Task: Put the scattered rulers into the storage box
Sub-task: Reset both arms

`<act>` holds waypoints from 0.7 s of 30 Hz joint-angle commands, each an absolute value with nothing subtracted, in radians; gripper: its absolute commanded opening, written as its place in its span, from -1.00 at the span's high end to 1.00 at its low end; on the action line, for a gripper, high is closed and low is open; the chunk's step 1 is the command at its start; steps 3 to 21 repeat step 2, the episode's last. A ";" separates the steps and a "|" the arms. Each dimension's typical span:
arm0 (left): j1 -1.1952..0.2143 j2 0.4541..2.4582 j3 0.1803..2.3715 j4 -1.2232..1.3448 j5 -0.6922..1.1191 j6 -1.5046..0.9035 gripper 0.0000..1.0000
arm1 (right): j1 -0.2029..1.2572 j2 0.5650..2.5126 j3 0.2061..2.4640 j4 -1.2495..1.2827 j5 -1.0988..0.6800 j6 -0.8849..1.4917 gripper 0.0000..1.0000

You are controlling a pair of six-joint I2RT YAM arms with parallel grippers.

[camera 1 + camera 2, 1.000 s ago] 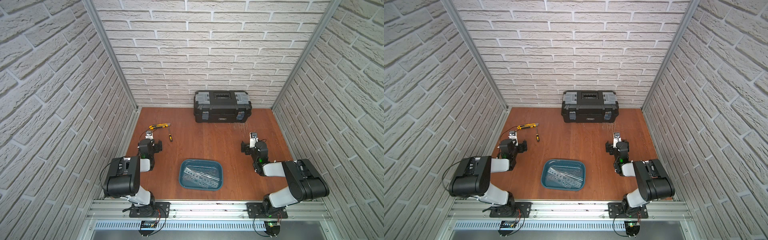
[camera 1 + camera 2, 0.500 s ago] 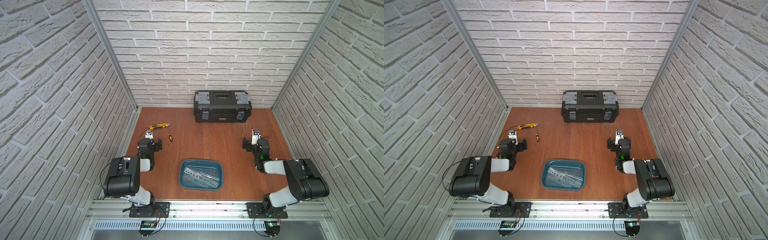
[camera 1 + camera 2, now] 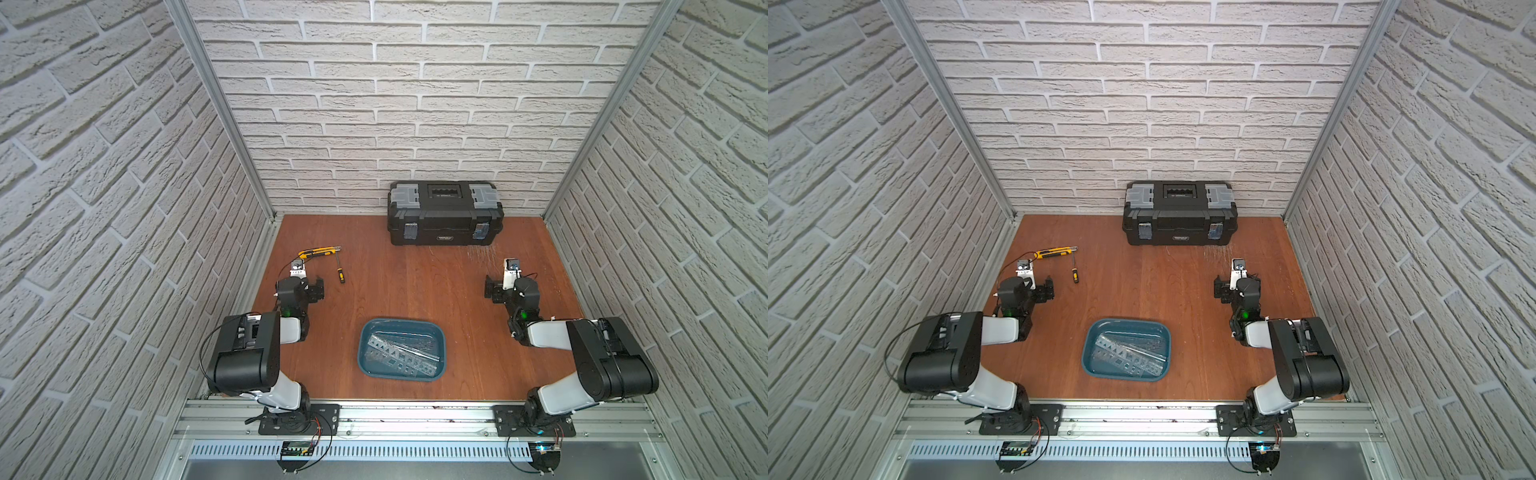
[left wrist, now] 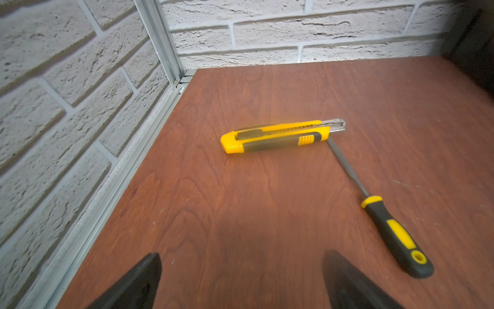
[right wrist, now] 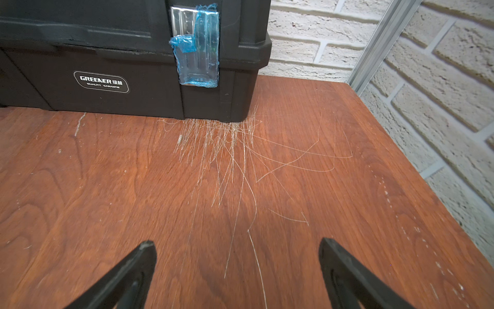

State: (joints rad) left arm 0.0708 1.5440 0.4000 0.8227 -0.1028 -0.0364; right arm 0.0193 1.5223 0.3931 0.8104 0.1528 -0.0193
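L hand (image 4: 240, 256) is spread wide, nothing in it, low over the tabletop (image 4: 235, 203). Just ahead of it is a yellow-black utility knife (image 4: 278, 136). The screwdriver (image 4: 387, 224) lies a bit toward the R-hand side, its tip right at the knife's blade end. R hand (image 5: 236, 242) is also spread and empty, w/ the black toolbox (image 5: 107, 53) ahead of it. The storage box (image 3: 365, 345) sits btwn the two hands, back toward the arm bases, well apart from both. Rulers (image 3: 403, 353) are piled inside it afaict.
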 commanded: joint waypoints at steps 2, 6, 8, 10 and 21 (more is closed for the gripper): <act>0.067 1.552 0.390 0.872 -0.092 -0.025 -0.97 | 0.009 1.517 0.400 0.826 0.133 -0.006 -0.98; 0.067 1.552 0.390 0.872 -0.092 -0.025 -0.97 | 0.009 1.517 0.400 0.826 0.133 -0.006 -0.98; 0.067 1.552 0.390 0.872 -0.092 -0.025 -0.97 | 0.009 1.517 0.400 0.826 0.133 -0.006 -0.98; 0.067 1.552 0.390 0.872 -0.092 -0.025 -0.97 | 0.009 1.517 0.400 0.826 0.133 -0.006 -0.98; 0.067 1.552 0.390 0.872 -0.092 -0.025 -0.97 | 0.009 1.517 0.400 0.826 0.133 -0.006 -0.98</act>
